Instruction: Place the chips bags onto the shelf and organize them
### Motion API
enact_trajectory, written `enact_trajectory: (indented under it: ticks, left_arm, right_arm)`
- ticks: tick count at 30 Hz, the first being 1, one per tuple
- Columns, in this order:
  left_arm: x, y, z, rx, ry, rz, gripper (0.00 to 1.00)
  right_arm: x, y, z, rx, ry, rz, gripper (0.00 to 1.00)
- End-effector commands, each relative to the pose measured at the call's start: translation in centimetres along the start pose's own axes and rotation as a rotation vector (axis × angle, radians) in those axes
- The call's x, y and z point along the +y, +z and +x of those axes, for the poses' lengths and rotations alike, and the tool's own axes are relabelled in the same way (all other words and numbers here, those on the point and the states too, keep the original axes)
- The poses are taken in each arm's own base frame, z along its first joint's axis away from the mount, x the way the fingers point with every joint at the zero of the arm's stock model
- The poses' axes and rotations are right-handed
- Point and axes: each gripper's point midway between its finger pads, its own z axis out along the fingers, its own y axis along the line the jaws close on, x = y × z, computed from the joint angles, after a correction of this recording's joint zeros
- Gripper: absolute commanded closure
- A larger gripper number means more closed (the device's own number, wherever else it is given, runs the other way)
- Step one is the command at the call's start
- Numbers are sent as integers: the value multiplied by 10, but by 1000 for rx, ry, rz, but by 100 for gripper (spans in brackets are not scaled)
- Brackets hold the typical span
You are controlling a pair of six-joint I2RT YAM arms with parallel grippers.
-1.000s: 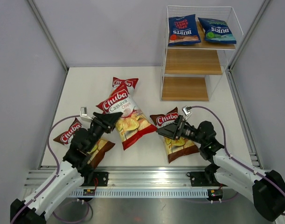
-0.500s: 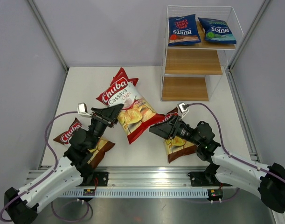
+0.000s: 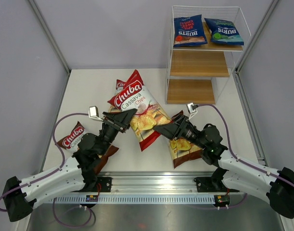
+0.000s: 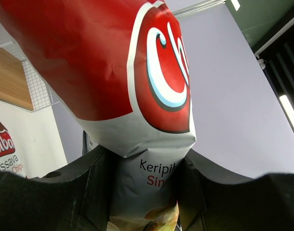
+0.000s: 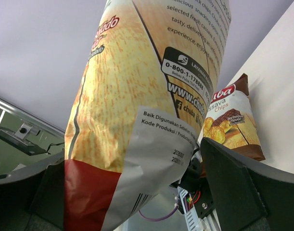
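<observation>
The left tool point(image 3: 131, 115) is clamped on 1 red chips bag point(image 3: 137, 96), holding it above the tabletop point(image 3: 89, 91). The right tool point(image 3: 160, 129) is wide apart around it, maybe to carry it to the shelf point(image 3: 199, 63).

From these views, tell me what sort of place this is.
Probably a robot lab test cell: grey panel walls, a slotted metal mounting rail, one small display shelf.

Pale lilac-grey walls point(image 3: 113, 33) on 3 sides: 9, 12 & 3 o'clock. Alu struts point(image 3: 49, 36) run diag. up the rear corners. White bench point(image 3: 89, 86) w/ slotted metal rail point(image 3: 156, 183) at 6 o'clock. Left wrist view: lit ceiling strip point(image 4: 289, 108) at 3 o'clock, dark ceiling round it.
</observation>
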Motion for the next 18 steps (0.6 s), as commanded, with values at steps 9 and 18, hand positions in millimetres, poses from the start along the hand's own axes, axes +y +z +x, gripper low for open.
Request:
enact_trajectory:
  ticks: [9, 18]
  left_arm:
    - [-36, -5, 16, -16, -62, 151, 54]
    - [-28, -8, 39, 15, -66, 150, 55]
  right_arm:
    - [25, -8, -37, -197, -45, -50, 7]
    - [21, -18, -52, -301, -12, -33, 22]
